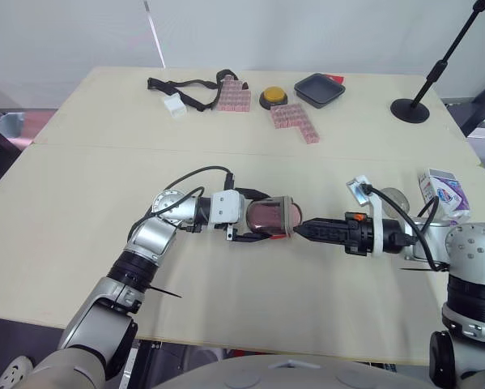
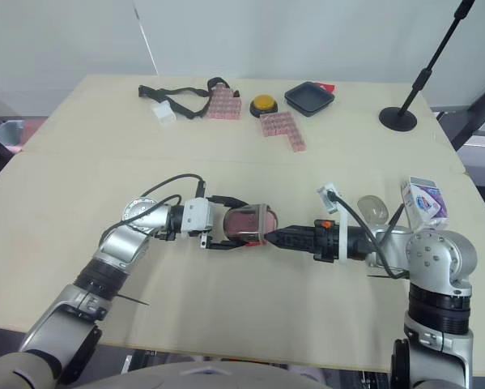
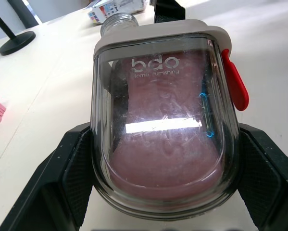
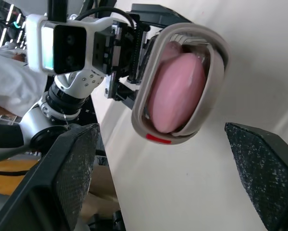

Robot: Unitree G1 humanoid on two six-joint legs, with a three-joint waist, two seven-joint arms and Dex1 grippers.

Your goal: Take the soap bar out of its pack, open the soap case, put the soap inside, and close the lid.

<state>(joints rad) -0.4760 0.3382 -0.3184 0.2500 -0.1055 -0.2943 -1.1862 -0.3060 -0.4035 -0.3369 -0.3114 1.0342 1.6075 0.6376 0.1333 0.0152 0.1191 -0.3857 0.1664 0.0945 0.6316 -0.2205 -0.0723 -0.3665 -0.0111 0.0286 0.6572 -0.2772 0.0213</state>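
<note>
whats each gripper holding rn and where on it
The left gripper clamps the soap case by its two opposite sides near the rounded clear end, with the pink soap inside. The right gripper is open and holds nothing.

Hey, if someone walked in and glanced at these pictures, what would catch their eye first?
The clear soap case with the pink soap inside it, gripped by the left hand at the middle of the table. The right hand points straight at the case's rimmed end, fingers spread wide. The soap pack stands near the table's right edge.
</note>
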